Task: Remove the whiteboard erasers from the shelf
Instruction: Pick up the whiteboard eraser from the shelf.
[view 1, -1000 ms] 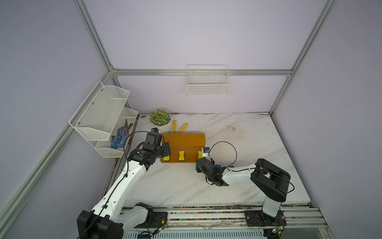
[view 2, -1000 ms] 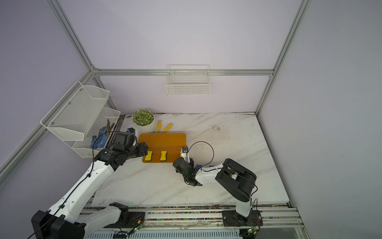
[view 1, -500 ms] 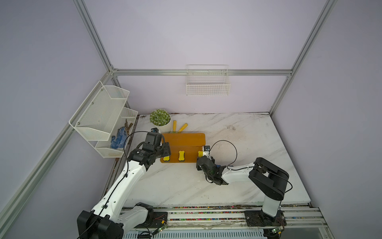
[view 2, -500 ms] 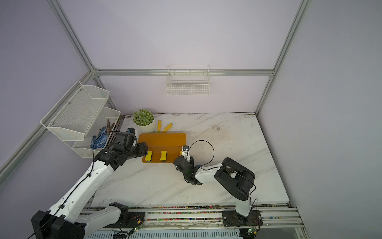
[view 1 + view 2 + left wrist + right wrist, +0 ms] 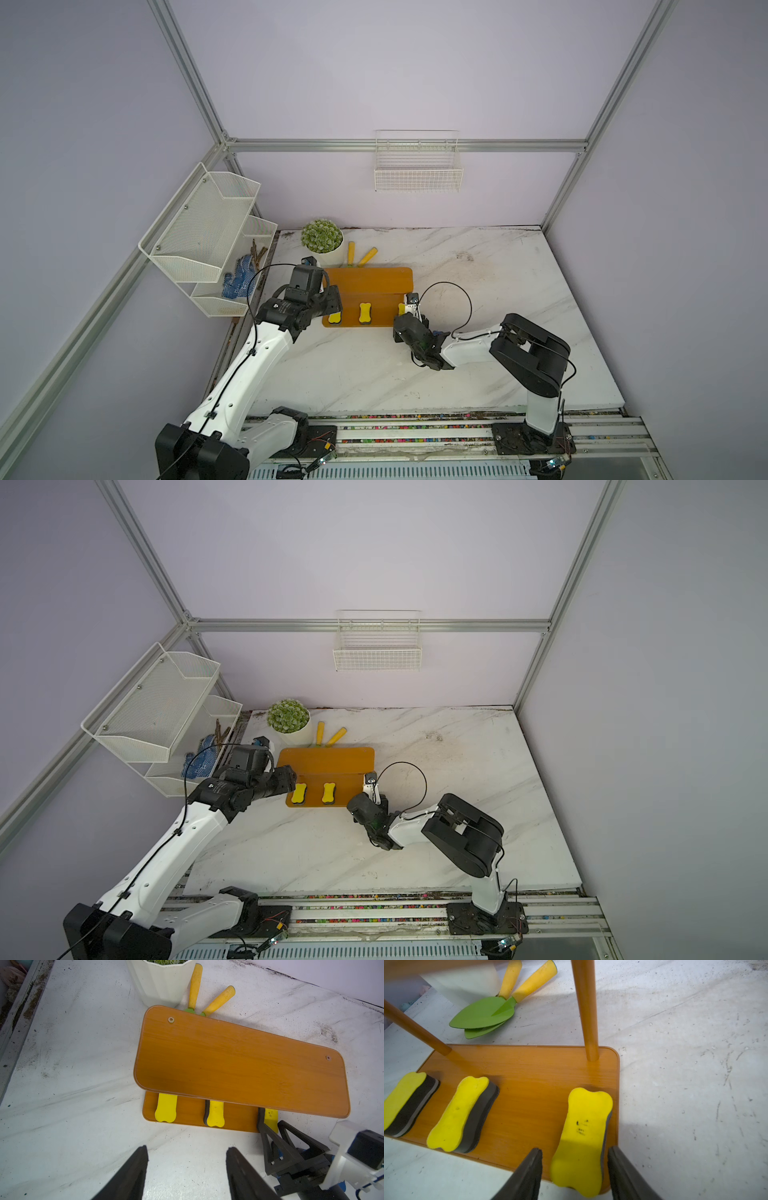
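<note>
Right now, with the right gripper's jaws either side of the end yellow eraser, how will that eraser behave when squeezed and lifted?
The yellow eraser looks like layered foam, so it probably gives slightly under the right gripper. Being small and foam, it is likely light. Flat on the shelf, it should neither roll nor tip.

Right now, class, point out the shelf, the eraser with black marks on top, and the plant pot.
shelf (image 5: 239, 1059): left wrist view, middle of the upper tier.
marked eraser (image 5: 584, 1118): right wrist view, middle of its yellow top.
plant pot (image 5: 160, 982): left wrist view, white side wall.
</note>
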You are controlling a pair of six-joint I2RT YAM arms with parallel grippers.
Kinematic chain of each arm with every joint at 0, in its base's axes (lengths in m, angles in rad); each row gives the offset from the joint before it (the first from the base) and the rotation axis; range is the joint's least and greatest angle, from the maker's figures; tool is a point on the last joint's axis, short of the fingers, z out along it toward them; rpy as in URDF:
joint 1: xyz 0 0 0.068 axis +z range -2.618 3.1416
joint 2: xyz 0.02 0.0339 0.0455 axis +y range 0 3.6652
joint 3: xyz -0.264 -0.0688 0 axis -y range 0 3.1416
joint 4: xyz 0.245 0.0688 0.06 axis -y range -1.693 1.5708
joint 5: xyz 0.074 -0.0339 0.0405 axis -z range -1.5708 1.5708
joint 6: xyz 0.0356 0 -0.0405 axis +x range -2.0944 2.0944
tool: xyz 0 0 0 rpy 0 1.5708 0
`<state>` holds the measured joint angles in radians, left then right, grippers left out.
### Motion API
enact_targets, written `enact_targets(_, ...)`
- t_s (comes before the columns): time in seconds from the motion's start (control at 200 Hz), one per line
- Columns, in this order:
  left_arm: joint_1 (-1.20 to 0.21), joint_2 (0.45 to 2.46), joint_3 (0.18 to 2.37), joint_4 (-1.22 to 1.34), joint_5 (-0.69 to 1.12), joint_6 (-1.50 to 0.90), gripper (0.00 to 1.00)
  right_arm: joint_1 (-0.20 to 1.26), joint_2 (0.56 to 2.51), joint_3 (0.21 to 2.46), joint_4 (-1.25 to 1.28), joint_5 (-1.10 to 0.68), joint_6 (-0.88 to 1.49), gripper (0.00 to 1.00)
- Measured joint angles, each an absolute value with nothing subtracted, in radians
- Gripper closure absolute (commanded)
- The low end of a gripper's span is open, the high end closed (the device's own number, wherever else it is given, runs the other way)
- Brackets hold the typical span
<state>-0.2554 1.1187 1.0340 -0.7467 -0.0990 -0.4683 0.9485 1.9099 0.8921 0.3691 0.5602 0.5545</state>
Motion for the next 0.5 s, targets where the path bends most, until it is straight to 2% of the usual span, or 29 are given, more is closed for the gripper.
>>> enact_targets(0.235, -0.242, 1.119, 1.034, -0.746, -0.075, -0.469, 0.36, 0.937, 1.939, 0.896, 0.381, 0.556, 0.535, 0.48)
enact_targets(0.5, -0.220, 1.122, 1.034, -0.745, -0.047, -0.468, 0.36, 0.922, 1.956, 0.912, 0.383, 0.551, 0.517, 0.54)
